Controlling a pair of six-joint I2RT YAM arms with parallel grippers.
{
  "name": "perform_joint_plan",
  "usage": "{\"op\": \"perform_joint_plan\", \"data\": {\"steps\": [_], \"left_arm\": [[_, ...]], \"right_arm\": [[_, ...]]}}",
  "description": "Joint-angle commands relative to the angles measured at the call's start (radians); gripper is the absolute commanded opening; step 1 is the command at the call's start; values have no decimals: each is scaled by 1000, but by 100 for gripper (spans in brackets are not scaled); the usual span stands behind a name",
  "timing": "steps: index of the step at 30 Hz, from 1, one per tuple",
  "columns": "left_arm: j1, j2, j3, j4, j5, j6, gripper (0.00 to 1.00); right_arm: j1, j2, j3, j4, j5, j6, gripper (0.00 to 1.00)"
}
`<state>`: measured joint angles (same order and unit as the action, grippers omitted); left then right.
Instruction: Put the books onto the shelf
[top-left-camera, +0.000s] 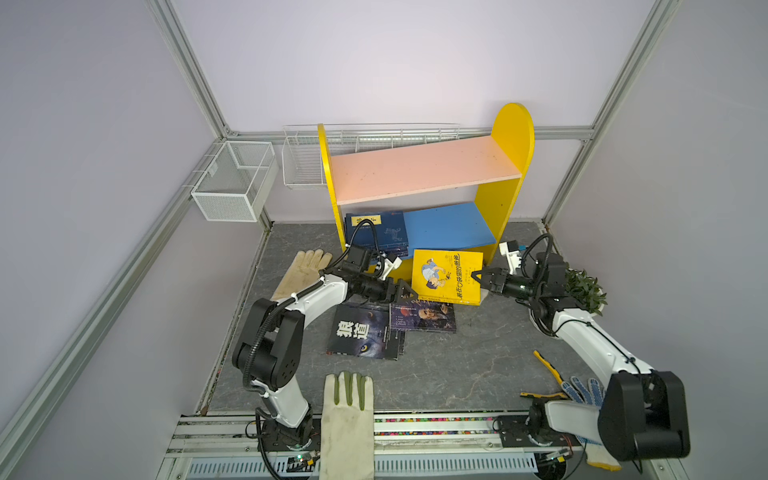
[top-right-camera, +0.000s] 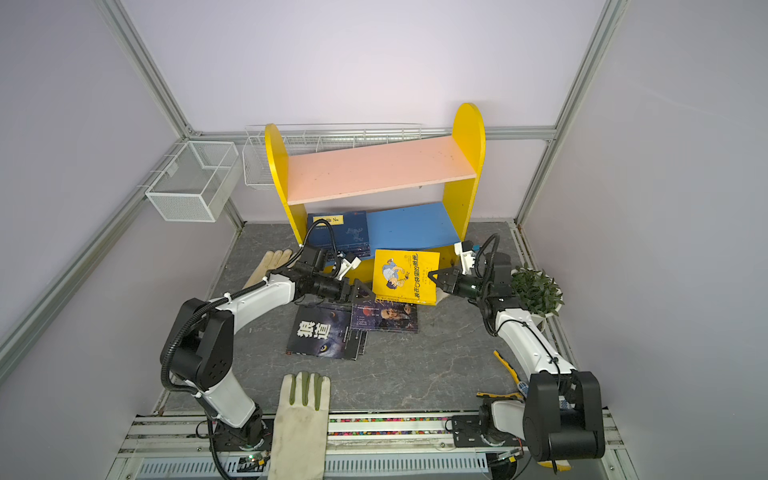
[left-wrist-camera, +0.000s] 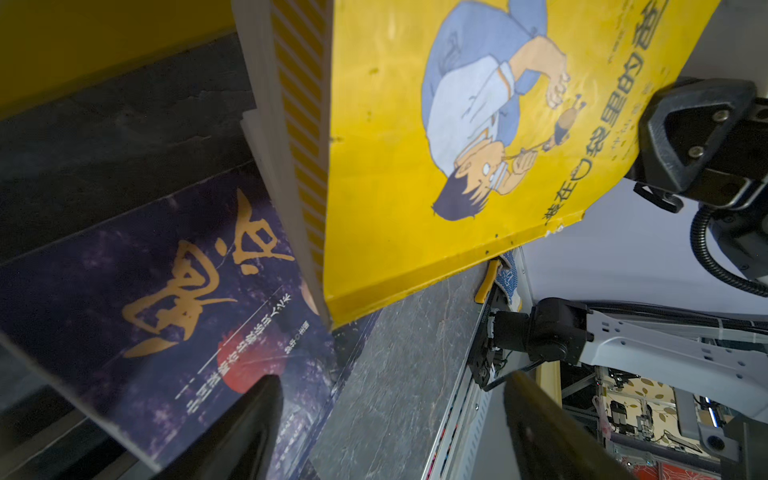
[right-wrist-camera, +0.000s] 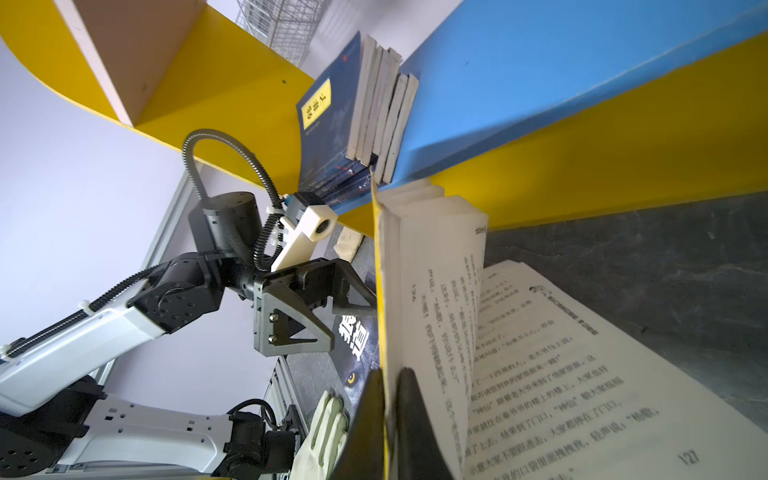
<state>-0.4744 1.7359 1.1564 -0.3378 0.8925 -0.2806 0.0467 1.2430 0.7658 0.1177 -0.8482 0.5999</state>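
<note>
**Right wrist view: yellow book (right-wrist-camera: 432, 291) pinched by its front cover**

Here the right gripper (right-wrist-camera: 388, 372) is clamped on the book's yellow cover, with one black finger on each face. The printed pages fan apart behind the cover.

In both top views the book stands tilted just right of centre, in front of the shelf (top-left-camera: 513, 137), with its cartoon cover facing the camera. Its lower edge is up above the grey table (top-left-camera: 457, 365).

The left gripper (top-left-camera: 409, 294) sits just beside the book's left edge, jaws apart and holding nothing. I cannot tell whether a fingertip touches the cover.

A stack of navy books (top-left-camera: 376, 232) lies flat at the left end of the shelf's blue lower board (top-left-camera: 449, 224), yellow title label up.

Lower in the frame, two more books lie on the table. One is a wolf-cover book (top-left-camera: 361, 332). The other is a purple-covered book (top-left-camera: 422, 318) touching its upper right corner, directly under the yellow book's lower edge.
</note>
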Motion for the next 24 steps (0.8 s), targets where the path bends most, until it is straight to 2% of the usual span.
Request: {"op": "perform_joint_plan", "data": {"steps": [1, 7, 18, 24], "left_arm": [[-16, 21, 68, 3, 33, 11, 84], [-47, 55, 125, -32, 54, 31, 86], [-73, 60, 130, 114, 162, -52, 83], [-76, 64, 126, 146, 132, -92, 85]], "right_arm": [[-12, -56, -6, 85, -65, 35, 7], [-31, -107, -3, 86, -77, 61, 7], [-72, -151, -1, 190, -51, 159, 7], [-77, -136, 43, 240, -35, 185, 7]]}}
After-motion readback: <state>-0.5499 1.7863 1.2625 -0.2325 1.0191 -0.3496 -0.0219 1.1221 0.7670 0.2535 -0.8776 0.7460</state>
